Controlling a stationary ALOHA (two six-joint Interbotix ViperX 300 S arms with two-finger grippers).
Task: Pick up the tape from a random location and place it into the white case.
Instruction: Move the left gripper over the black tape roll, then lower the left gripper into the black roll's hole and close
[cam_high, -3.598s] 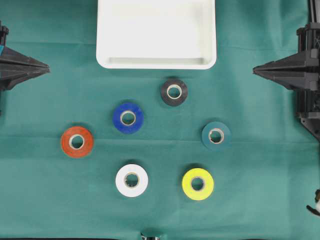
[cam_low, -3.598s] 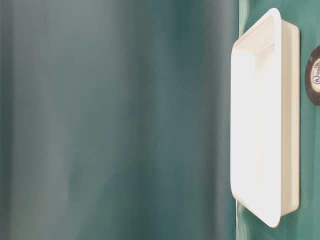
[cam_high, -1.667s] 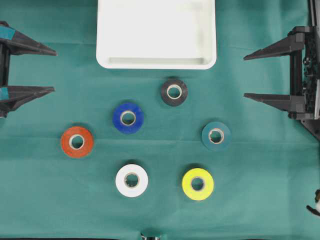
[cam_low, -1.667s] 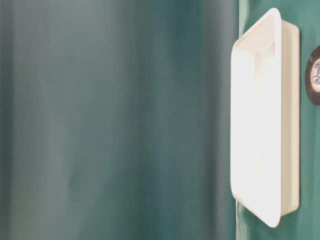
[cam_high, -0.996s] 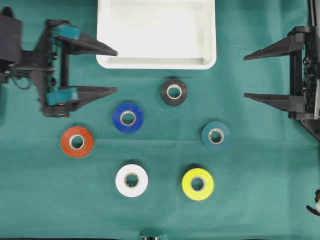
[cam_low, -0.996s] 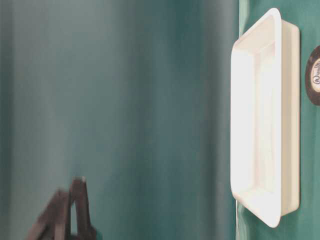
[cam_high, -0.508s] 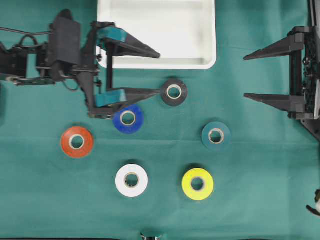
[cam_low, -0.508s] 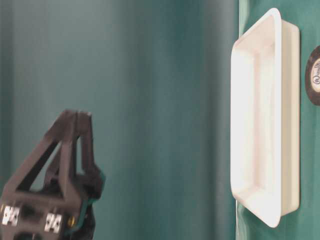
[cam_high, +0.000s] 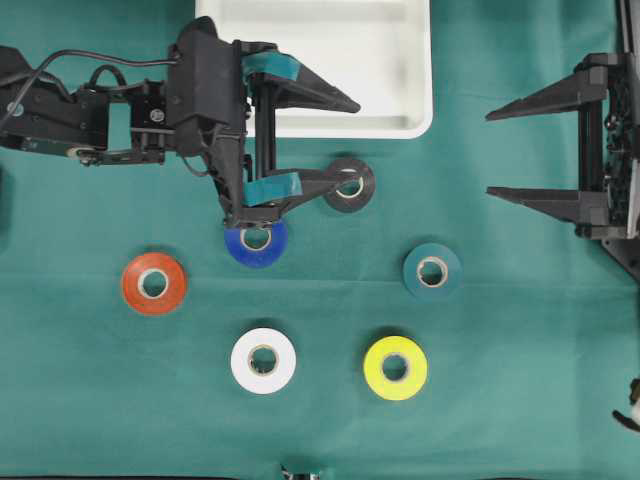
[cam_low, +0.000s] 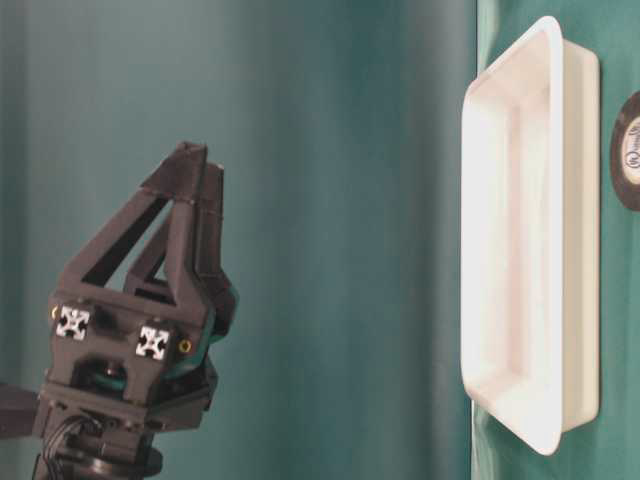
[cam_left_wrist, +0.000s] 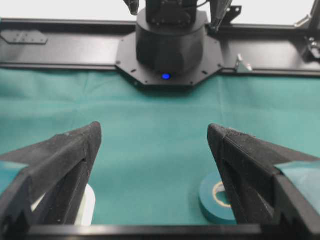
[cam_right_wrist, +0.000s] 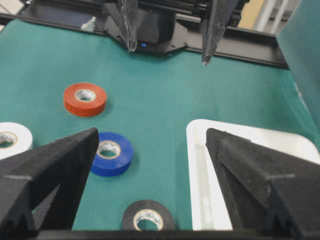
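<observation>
Several tape rolls lie flat on the green cloth: black (cam_high: 338, 199), blue (cam_high: 256, 245), orange (cam_high: 153, 283), white (cam_high: 263, 360), yellow (cam_high: 395, 367) and teal (cam_high: 432, 271). The white case (cam_high: 320, 127) stands at the back centre. My left gripper (cam_high: 359, 140) is open, hovering between the case's front rim and the black roll, its lower finger crossing above that roll and its body over part of the blue one. The left wrist view shows the teal roll (cam_left_wrist: 210, 197) beyond the right finger. My right gripper (cam_high: 489, 153) hangs open at the right edge, holding nothing.
The right wrist view shows the black roll (cam_right_wrist: 147, 216), the blue roll (cam_right_wrist: 111, 152) and the case's rim (cam_right_wrist: 198, 165) ahead of the right gripper. The table-level view has the left gripper (cam_low: 190, 190) well left of the case (cam_low: 545, 60).
My left gripper has opened and travelled right from the left edge toward the black roll. The right arm and all rolls have stayed put.
</observation>
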